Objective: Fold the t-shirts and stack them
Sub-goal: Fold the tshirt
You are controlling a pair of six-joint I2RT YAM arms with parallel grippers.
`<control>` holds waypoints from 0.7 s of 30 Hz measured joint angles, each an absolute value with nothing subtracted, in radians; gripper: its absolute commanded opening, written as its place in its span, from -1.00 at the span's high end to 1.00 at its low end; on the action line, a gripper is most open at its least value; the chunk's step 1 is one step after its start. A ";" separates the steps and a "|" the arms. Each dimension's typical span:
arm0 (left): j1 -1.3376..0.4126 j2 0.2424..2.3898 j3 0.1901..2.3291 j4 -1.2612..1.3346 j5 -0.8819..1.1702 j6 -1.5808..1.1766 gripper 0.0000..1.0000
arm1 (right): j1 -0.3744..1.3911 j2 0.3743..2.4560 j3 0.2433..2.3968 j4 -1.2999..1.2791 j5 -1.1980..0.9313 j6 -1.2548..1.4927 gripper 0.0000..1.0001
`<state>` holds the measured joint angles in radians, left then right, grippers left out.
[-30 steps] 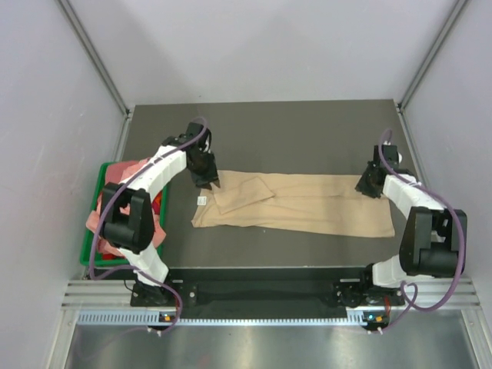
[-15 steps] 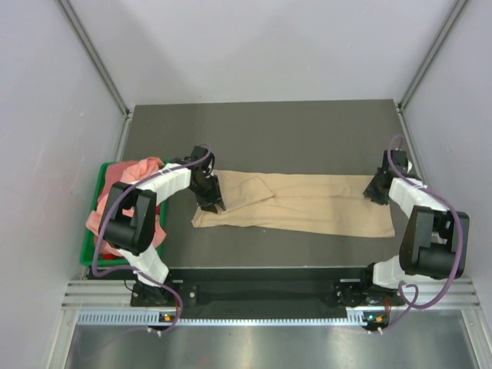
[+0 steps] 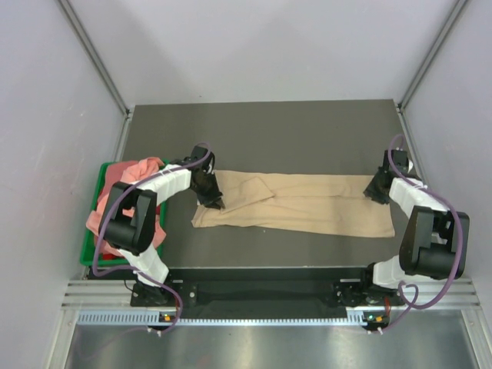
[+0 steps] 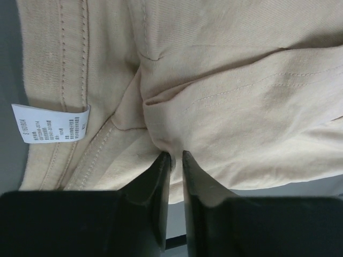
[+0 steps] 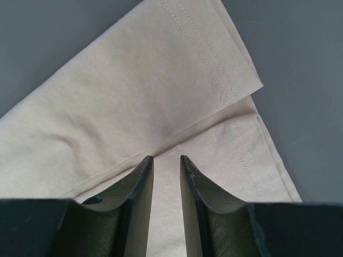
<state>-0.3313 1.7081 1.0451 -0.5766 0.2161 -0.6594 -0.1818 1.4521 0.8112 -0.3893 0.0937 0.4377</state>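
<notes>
Tan cloth puckers between the jaws of the left hand (image 4: 177,155). Within the last second this hand dropped from the collar's far edge toward 6 o'clock onto the 9 o'clock end of the tan t-shirt (image 3: 307,204), then narrowed to a pinch near the white neck label (image 4: 51,123). The shirt lies in a long band across the middle of the tabletop (image 3: 269,131), with one flap folded in over its body. At the 3 o'clock end the right hand (image 3: 376,188) has edged slightly outward but is still short of the hem. Its jaws are narrowly parted over the cloth, and whether they grip it cannot be told. With both ends attended, the next fold looks ready to begin. At 9 o'clock, just off the tabletop's edge, the green bin (image 3: 87,250) holds a heap of salmon-pink t-shirts (image 3: 137,169) spilling over its rim, apparently not yet folded.
</notes>
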 measured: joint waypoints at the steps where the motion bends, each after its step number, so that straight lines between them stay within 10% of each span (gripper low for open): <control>1: -0.331 1.708 1.044 -0.577 0.216 -0.662 0.74 | -0.182 1.452 0.811 -0.389 0.094 0.438 0.45; 3: -0.331 1.708 1.043 -0.577 0.215 -0.665 1.00 | -0.182 1.452 0.811 -0.389 0.097 0.438 0.45; 21: -0.336 1.662 1.102 -0.681 0.062 -0.620 1.00 | -0.207 1.452 0.812 -0.390 0.128 0.463 0.38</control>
<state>-0.3359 1.6615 1.1015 -0.6811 0.0620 -0.6201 -0.2073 1.4521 0.8116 -0.3897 0.1276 0.4625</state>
